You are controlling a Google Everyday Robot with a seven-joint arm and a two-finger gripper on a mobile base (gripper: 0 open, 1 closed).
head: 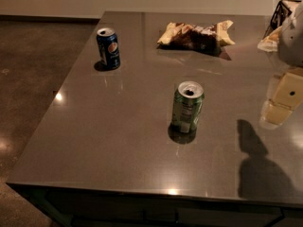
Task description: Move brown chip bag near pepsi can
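The brown chip bag point(196, 35) lies flat at the far middle of the grey table point(118, 141), dark brown in the middle with pale yellow ends. The pepsi can point(108, 48) stands upright at the far left of the table, well to the left of the bag. My gripper point(282, 100) hangs at the right edge of the view, above the table's right side, in front of and to the right of the bag. It holds nothing that I can see and casts a shadow on the table near the front right.
A green can point(187, 107) stands upright near the table's middle, in front of the bag. A dark rack with pale items point(279, 18) sits at the far right corner. The table's left edge drops to the floor point(33, 79).
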